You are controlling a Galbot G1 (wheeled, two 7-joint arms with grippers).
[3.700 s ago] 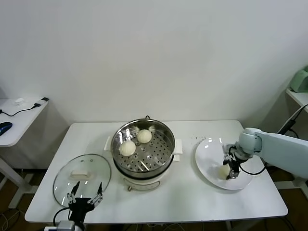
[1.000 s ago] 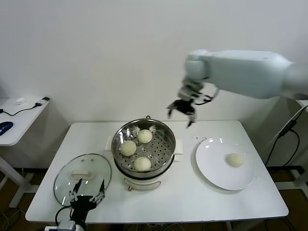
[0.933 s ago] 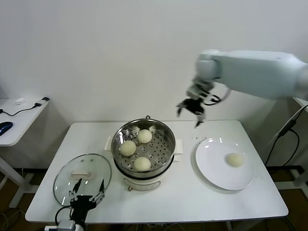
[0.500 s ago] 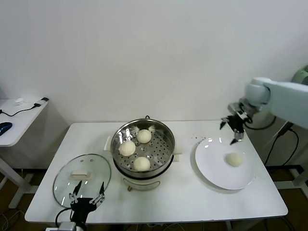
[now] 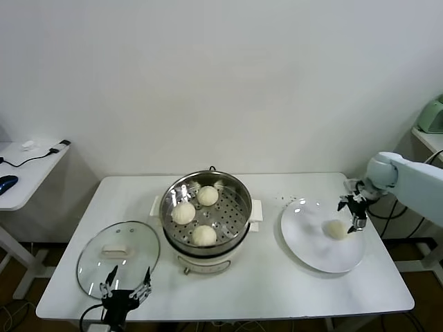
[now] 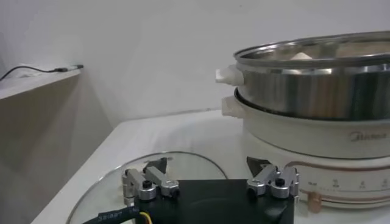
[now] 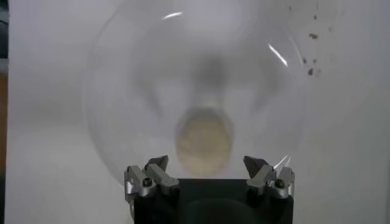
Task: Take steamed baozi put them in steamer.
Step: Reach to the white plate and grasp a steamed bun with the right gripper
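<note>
Right gripper (image 5: 355,209) jaws spread over plate (image 5: 311,247) baozi (image 5: 336,229), left gripper (image 5: 125,294) jaws spread, parked by lid (image 5: 118,250).

Glass lid (image 5: 118,254) flat on white table (image 5: 277,283); white plate (image 5: 311,249) right.

I see white table (image 5: 277,290), steamer (image 5: 205,207) near its middle, round glass lid (image 5: 118,250) flat at front left corner, white plate (image 5: 311,245) right of steamer, dark specks (image 5: 285,199) behind plate
</note>
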